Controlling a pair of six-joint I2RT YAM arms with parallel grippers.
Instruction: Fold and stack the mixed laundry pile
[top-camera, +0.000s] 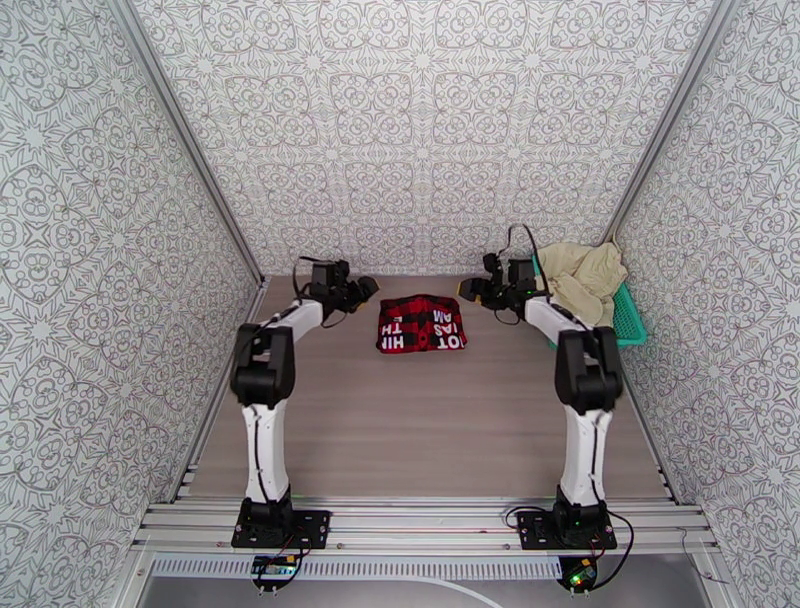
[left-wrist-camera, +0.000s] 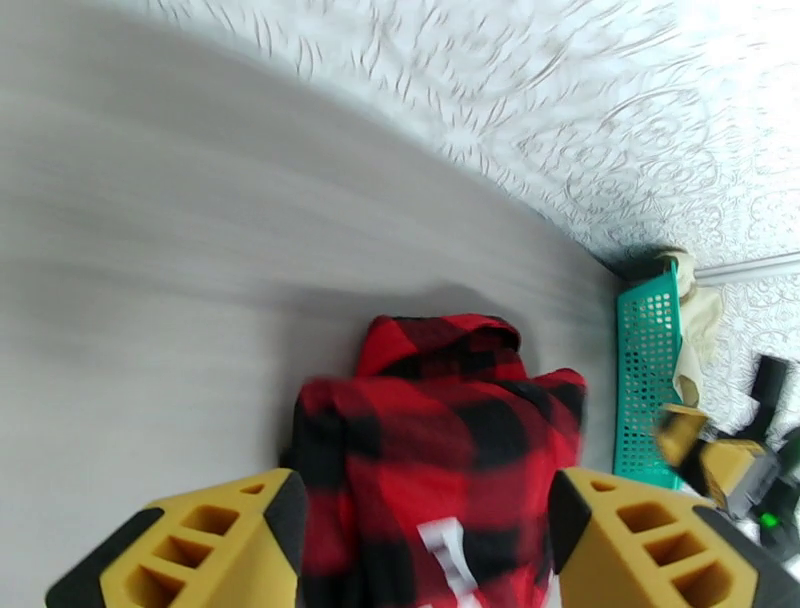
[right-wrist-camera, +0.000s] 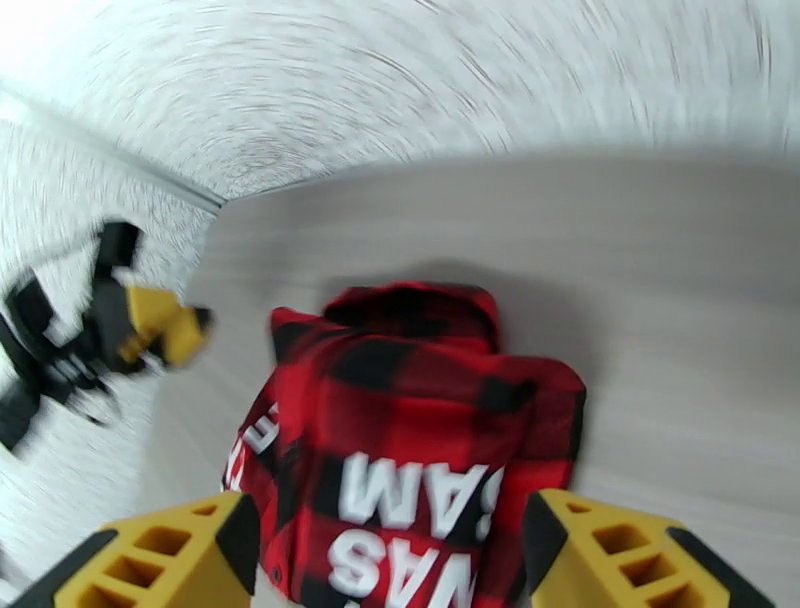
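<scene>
The folded red-and-black checked shirt (top-camera: 422, 324) with white lettering lies flat at the far middle of the table. My left gripper (top-camera: 355, 293) hovers just left of it, open, and my right gripper (top-camera: 478, 290) hovers just right of it, open too. In the left wrist view the shirt (left-wrist-camera: 440, 440) lies beyond the spread yellow fingers (left-wrist-camera: 200, 545) of my left gripper (left-wrist-camera: 425, 500). In the right wrist view the shirt (right-wrist-camera: 420, 420) sits ahead of my right gripper (right-wrist-camera: 390, 535), which holds nothing. Cream-beige cloth (top-camera: 585, 275) is heaped in the basket.
The teal mesh basket (top-camera: 628, 322) stands against the right wall at the far right, also seen as basket (left-wrist-camera: 648, 370) in the left wrist view. Patterned walls close in the table on three sides. The near half of the wooden tabletop (top-camera: 420, 440) is bare.
</scene>
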